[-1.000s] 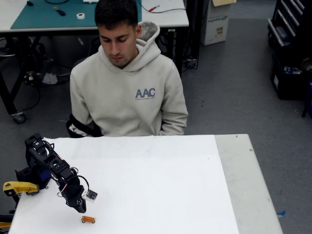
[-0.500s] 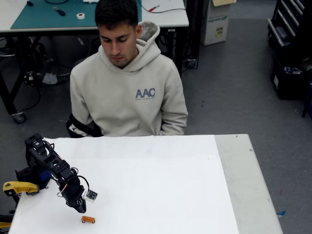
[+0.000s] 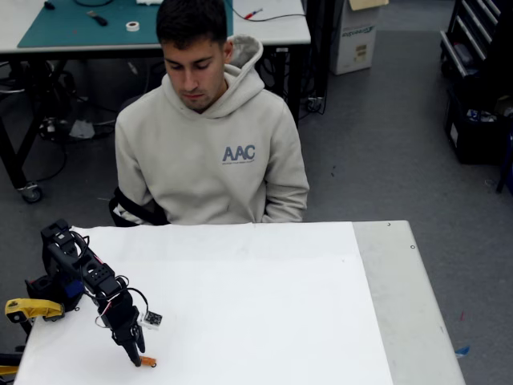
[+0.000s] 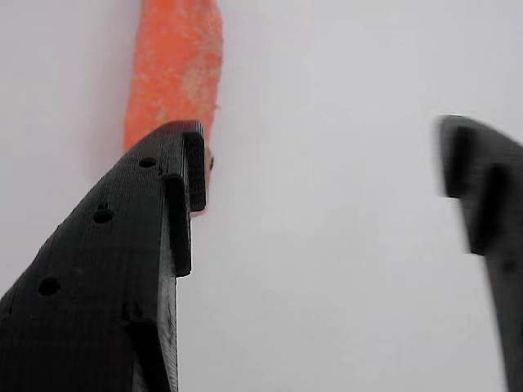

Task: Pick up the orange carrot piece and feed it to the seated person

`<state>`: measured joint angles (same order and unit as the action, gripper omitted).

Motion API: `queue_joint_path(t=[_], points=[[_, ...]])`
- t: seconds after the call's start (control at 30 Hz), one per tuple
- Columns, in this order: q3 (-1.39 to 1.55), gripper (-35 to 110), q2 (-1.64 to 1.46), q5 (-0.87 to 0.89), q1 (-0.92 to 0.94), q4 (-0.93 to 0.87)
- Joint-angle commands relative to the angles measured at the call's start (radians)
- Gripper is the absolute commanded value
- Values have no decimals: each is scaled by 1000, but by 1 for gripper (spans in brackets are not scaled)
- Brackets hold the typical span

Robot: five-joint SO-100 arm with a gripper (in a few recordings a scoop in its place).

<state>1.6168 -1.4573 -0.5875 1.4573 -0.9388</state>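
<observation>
The gripper (image 4: 323, 184) is seen with its fingers spread apart and nothing held between them; in the wrist view the left finger (image 4: 122, 278) overlaps the near end of the orange carrot piece (image 4: 176, 69), while the right finger stands well off to the side, so the piece lies at the edge of the gap and not centred in it. In the fixed view the gripper (image 3: 133, 350) is lowered to the white table (image 3: 256, 305) near its front left corner, with the orange carrot piece (image 3: 148, 362) just beside the tips; whether a tip touches it cannot be told. The seated person (image 3: 210, 132) is placed behind the far edge of the table, well apart from the gripper, head bowed toward the surface. By this evidence the task is judged to be at its start: the approach is made, but the grasp is not yet closed, and the lift, the carry across the table and the offering to the person are all left to be done.
</observation>
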Motion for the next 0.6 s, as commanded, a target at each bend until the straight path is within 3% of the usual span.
queue_joint_path(t=[0.0,0.57], points=[[-48,37,-32,-12,25,6],[-48,39,80,-11,25,6]])
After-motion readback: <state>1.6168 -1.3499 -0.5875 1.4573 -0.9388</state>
